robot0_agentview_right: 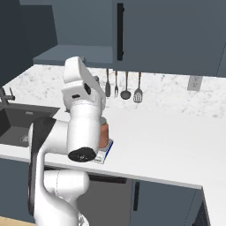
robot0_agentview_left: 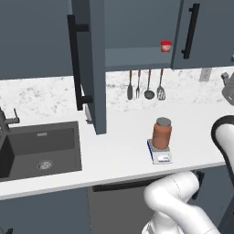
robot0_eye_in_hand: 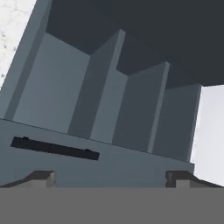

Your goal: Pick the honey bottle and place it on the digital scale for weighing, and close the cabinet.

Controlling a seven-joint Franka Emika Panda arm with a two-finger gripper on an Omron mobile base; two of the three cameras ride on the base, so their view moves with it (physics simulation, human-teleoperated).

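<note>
You will find the honey bottle [robot0_agentview_left: 162,133] standing upright on the digital scale [robot0_agentview_left: 159,154], its grey lid on top; in the right base view the bottle [robot0_agentview_right: 103,134] is partly hidden behind the arm, with the scale [robot0_agentview_right: 106,152] showing beneath it. The scale sits on the white table [robot0_agentview_left: 123,151], near its front edge, to the right of the sink [robot0_agentview_left: 41,148].

Above, the cabinet [robot0_agentview_left: 137,27] has its left door [robot0_agentview_left: 93,64] swung out toward you, the long black bar handle [robot0_agentview_left: 75,61] facing left, while its right door [robot0_agentview_left: 201,32] lies flat. A small red jar [robot0_agentview_left: 166,46] stands on the cabinet's shelf (white label on it). Below the shelf, 4 utensils [robot0_agentview_left: 145,86] hang against the marble backsplash.

In the hand view, the gripper [robot0_eye_in_hand: 111,179] has its 2 fingers [robot0_eye_in_hand: 41,178] well apart with nothing between them. It faces a slate-blue panel carrying a black bar handle [robot0_eye_in_hand: 54,148], just ahead of the fingertips, not touching.
</note>
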